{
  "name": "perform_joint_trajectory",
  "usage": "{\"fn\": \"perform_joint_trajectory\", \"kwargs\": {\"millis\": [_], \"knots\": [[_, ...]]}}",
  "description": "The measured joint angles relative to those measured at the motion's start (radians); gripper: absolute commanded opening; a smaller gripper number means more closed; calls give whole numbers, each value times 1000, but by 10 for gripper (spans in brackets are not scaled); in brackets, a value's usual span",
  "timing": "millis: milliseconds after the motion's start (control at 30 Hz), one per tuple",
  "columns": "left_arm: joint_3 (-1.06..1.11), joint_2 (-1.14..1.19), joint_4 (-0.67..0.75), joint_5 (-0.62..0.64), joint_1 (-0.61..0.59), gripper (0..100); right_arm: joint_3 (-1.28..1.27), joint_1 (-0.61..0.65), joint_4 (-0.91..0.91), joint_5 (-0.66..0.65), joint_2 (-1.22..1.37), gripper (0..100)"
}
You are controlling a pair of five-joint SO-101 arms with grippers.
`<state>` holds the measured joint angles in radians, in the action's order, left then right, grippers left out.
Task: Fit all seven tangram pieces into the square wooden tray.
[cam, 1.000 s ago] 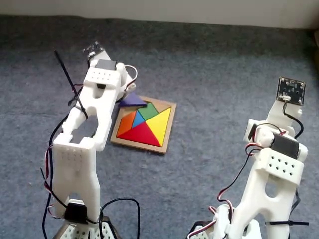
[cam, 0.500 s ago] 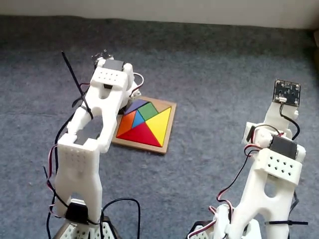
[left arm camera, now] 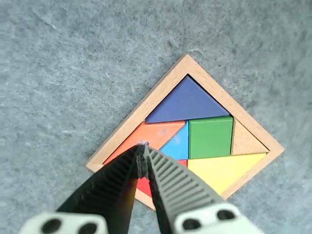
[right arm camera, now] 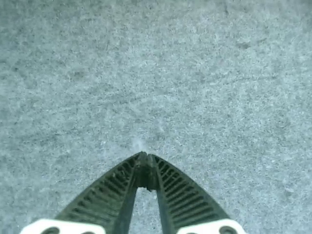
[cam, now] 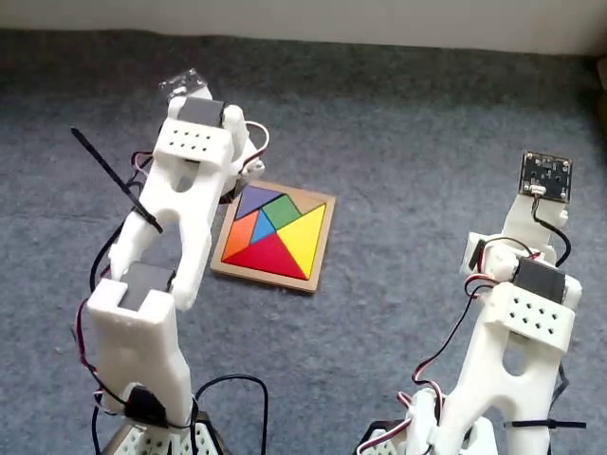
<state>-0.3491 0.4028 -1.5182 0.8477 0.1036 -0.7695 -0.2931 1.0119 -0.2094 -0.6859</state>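
The grey carpet spreads under everything. In the high view my left arm rises from 7 o'clock and leans toward 11. My right arm stands at 4 o'clock, well apart from the work.

The square wooden tray lies flat just off centre toward 9 o'clock, beside my left arm, so that arm is much the nearer. Inside it sit the red triangle and yellow triangle, then the purple triangle, green square, orange piece and small blue triangle, all flush.

A wood-coloured wedge fills the tray's 1 o'clock corner, its long side against the rim. I cannot tell whether it is bare floor or an unpainted seventh piece. If it is a piece, I judge the job finished. It lies across the tray from my left pincer, toward 2 o'clock.

That pincer is pinched together on nothing, its tips above the orange piece near the rim. My right pincer is likewise closed and empty over bare carpet.
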Motion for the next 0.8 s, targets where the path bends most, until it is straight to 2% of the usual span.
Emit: {"fn": "perform_joint_trajectory", "kwargs": {"millis": [167, 467, 667, 800], "knots": [[137, -101, 60, -11, 52, 5, 0, 71, 14, 0, 0, 9], [463, -342, 322, -40, 98, 5, -51, 236, 34, 28, 0, 9], [694, -548, 491, -43, 95, 5, -52, 255, 34, 34, 0, 9], [847, -689, 600, -94, 98, 5, -52, 259, 34, 71, -32, 9]]}}
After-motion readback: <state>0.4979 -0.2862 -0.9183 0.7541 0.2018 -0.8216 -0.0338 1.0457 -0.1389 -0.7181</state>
